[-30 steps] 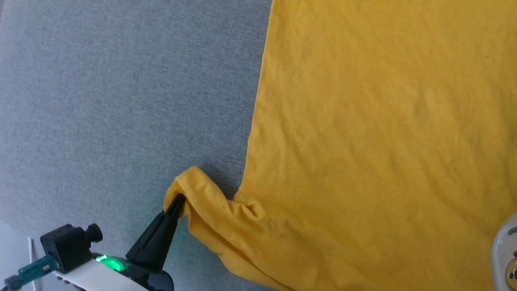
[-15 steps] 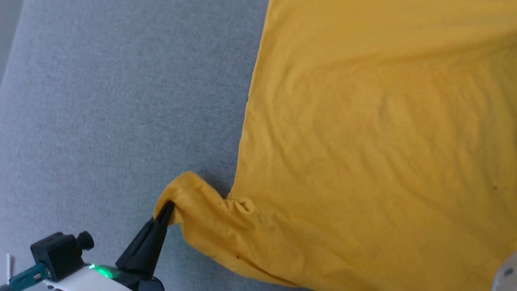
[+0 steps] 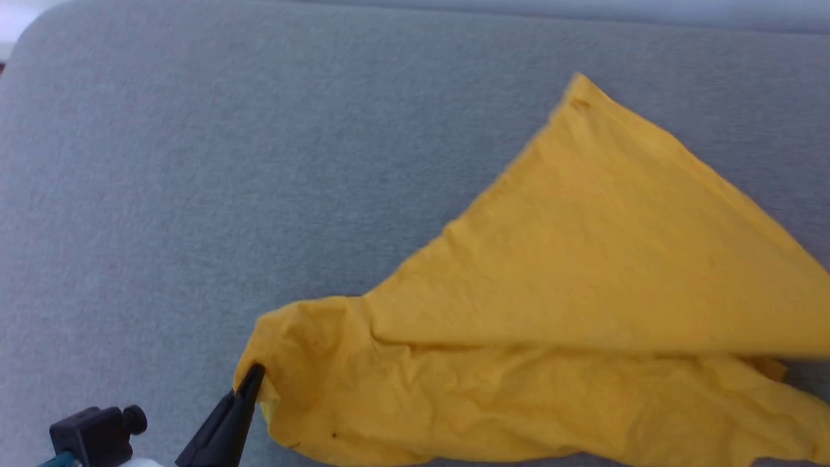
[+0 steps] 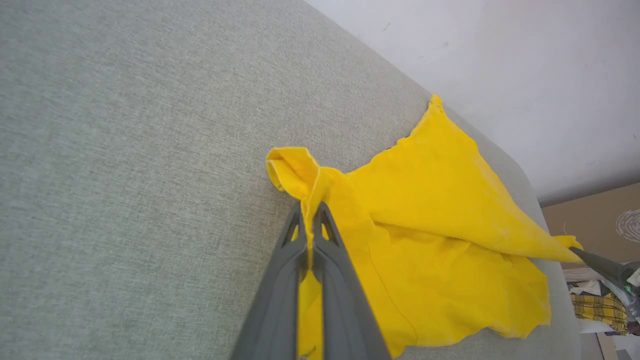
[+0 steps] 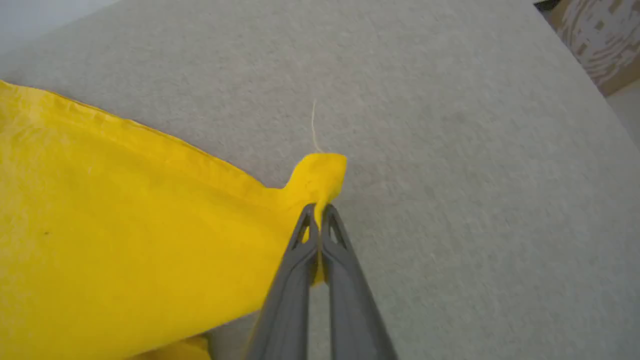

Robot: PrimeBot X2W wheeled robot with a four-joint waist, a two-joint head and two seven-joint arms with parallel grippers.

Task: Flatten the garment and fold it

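Since the left end effector (image 3: pixel 255 377), at seven o'clock in the head view, and the right end effector (image 5: pixel 319 212) each pinch a corner, the garment (image 3: pixel 583 272), spread from centre toward four o'clock over the grey bench (image 3: pixel 194 162), is pulled taut, probably for flattening.

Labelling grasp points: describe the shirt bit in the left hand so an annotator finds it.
On the grey cushion lies a yellow shirt, half lifted. At its lower-left end in the head view, the left hand is shut on a bunched flap. Unlike the shirt's other corners, it curls over into a rolled lip.
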